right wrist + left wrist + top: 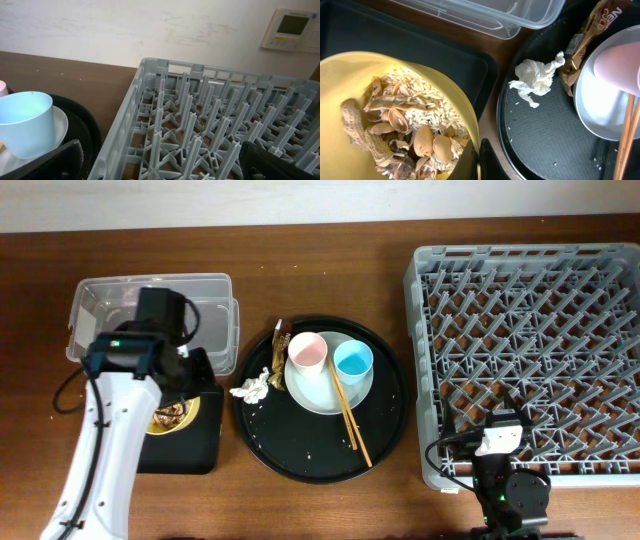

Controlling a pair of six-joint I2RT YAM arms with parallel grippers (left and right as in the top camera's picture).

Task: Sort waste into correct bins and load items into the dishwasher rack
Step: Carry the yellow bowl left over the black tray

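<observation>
The left jaws are clenched, and they appear to grip the rim of the yellow bowl, which hangs tilted over the shallow black tray at the left of the bench. The bowl holds the food scraps, shells and rice-like grains. The clear tub sits just behind the tray. On the large round tray in the middle, the crumpled tissue lies at the left edge, with the brown-gold wrapper close by against the pale plate. The pink cup and blue cup stand side by side on the plate, and the chopsticks slant across it onto the tray. The right jaws stand released and wide apart, grasping nothing, at the near edge of the grey dishwasher rack on the right.
</observation>
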